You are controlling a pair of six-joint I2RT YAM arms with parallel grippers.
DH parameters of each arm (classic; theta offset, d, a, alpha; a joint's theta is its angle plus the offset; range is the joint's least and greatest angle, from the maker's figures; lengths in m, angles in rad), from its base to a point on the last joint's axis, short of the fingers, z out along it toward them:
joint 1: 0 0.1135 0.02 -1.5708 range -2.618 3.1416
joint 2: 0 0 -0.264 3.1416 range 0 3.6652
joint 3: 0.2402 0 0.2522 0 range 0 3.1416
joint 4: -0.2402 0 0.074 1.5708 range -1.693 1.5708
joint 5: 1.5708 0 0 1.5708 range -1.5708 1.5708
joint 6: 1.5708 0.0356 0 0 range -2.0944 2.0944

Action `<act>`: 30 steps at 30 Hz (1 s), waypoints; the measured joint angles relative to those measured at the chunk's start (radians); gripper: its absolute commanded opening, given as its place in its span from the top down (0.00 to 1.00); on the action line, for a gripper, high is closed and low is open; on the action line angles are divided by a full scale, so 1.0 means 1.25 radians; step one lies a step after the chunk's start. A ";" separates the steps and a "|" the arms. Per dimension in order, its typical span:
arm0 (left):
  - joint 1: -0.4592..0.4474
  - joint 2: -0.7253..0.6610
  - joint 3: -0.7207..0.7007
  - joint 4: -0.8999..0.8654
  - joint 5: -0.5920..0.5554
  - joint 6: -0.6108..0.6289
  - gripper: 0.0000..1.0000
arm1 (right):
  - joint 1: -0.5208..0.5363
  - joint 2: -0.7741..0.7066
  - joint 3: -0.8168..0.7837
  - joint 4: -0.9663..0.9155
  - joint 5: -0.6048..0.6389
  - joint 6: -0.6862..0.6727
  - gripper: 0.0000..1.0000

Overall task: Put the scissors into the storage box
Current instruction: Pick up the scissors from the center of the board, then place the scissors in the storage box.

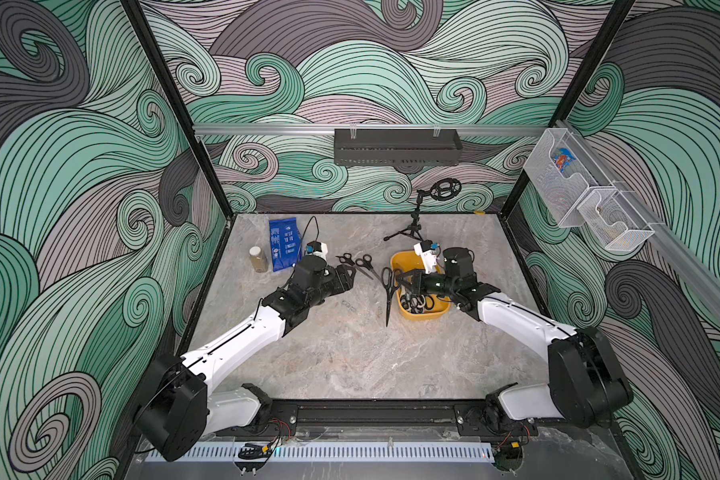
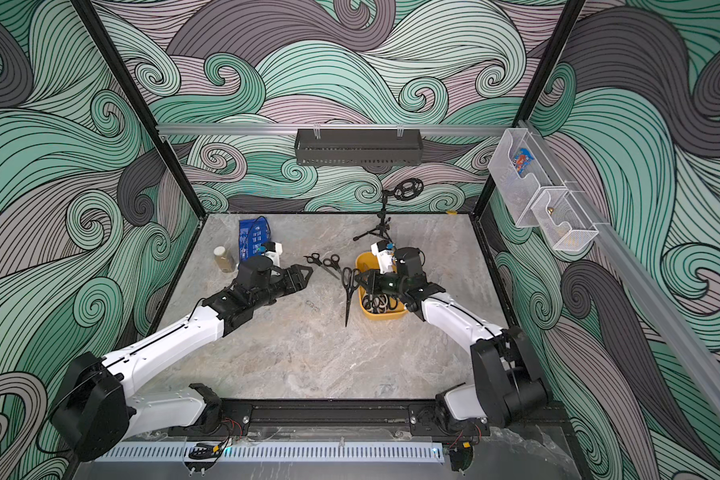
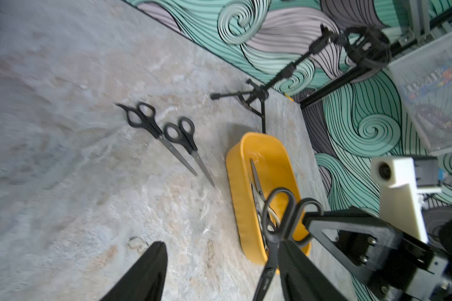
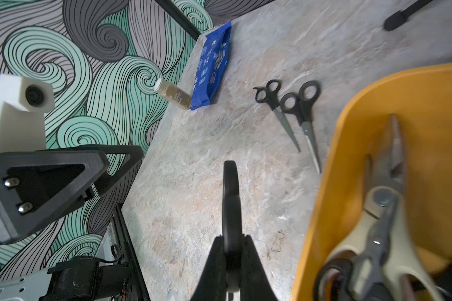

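Two black-and-white robot arms reach in from the near edge over a marbled grey table. The job looks well past halfway. The mustard storage box already holds several pairs. The right gripper is clamped on the handle loop of a large black-handled pair, which hangs blade-down just beside the box wall and not yet inside. Two small black-handled pairs lie side by side on the table between the arms, near the left gripper, whose jaws stand apart and empty. As for containers, a dark tray on the back rail shows no visible contents. White mesh baskets on the side wall hold a blue packet and something small that cannot be identified. The box holds a cream-handled pair among dark-handled ones.
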 measured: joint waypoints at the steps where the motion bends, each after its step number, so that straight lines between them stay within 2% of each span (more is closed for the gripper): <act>1: 0.013 -0.002 -0.001 0.001 -0.009 0.004 0.13 | -0.025 -0.011 0.002 -0.016 0.002 -0.009 0.92; 3: 0.041 -0.002 -0.009 0.002 -0.022 0.009 0.08 | -0.066 -0.020 0.011 -0.043 0.006 -0.027 0.92; 11: 0.206 0.037 -0.064 -0.009 0.034 -0.009 0.08 | -0.218 -0.002 0.068 -0.116 0.009 -0.084 0.92; 17: 0.222 0.040 -0.070 -0.025 0.081 -0.005 0.08 | -0.273 0.053 0.099 -0.131 0.006 -0.102 0.92; 24: 0.226 0.040 -0.080 -0.029 0.107 0.002 0.09 | -0.269 0.122 0.105 -0.132 -0.030 -0.101 0.89; 30: 0.226 0.040 -0.080 -0.028 0.137 0.006 0.09 | -0.251 0.181 0.108 -0.131 -0.039 -0.105 0.82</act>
